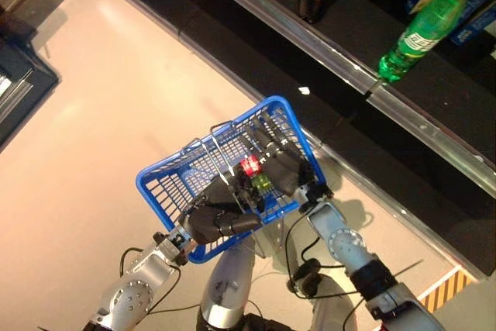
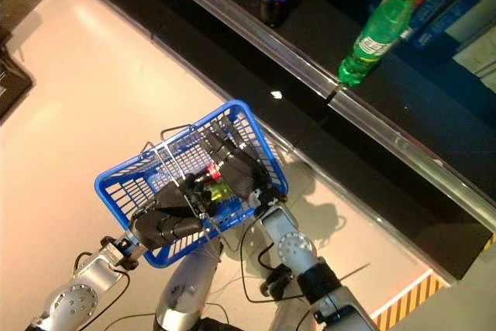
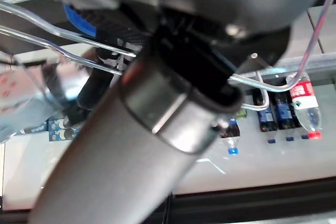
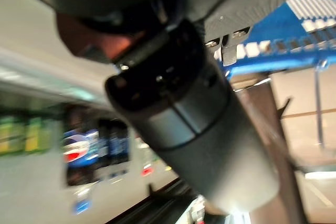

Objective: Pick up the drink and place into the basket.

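Pale floor lies under the blue basket (image 1: 163,185), where your right hand (image 1: 288,167) reaches over the shelf-side rim, fingers spread wide, while your left hand (image 1: 218,218) grips the drink low inside.

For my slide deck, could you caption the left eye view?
Both hands, left hand and right hand, meet at the blue basket beside a shelf holding a green bottle.

Blue plastic basket (image 1: 167,184), thin metal wire handles; glossy floor (image 1: 101,91).
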